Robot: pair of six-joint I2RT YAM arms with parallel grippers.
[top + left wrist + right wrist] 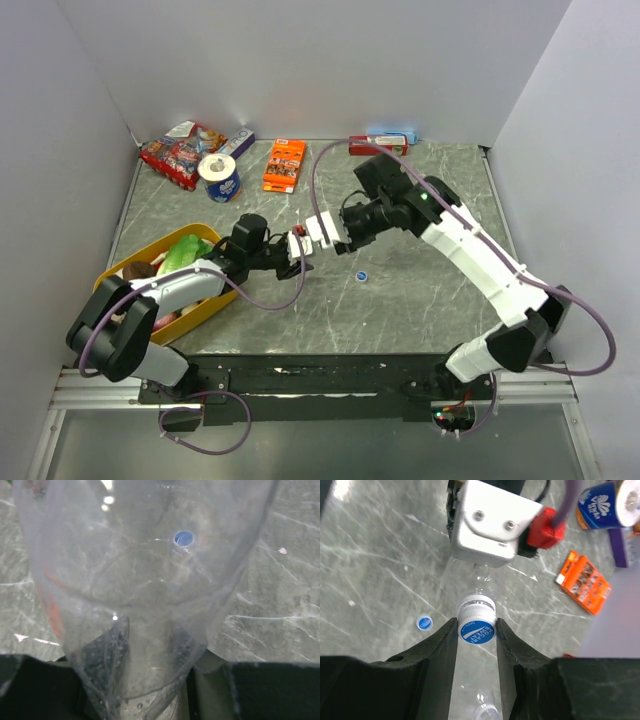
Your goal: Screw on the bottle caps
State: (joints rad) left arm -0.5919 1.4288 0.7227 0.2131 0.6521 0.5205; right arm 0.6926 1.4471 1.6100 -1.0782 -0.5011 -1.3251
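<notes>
We are judging the task to be about halfway. One blue round screw cap with white lettering [476, 631] is sitting on the neck of a clear plastic bottle [145, 580], which the arms are holding in the air between them over the middle of the grey marbled table [420, 300]. The right gripper [476, 625] is clenching this cap, with a finger pressing on each side. We cannot tell from these views whether the cap is fully tightened. The left gripper [145, 680] is grasping the bottle's body from the opposite end and steadying it.

A second blue cap [360, 275] is lying loose on the table, just to the right of the held bottle and well apart from both claws, so that one is not yet done. We are not making out the second bottle with any certainty. A clear rounded shape low in the right wrist view may be it.

As for containers, the held bottle is looking empty. The yellow oval tray [205, 231] at the left is holding a green item [185, 252] and other pieces too hidden by the left arm to name.
</notes>
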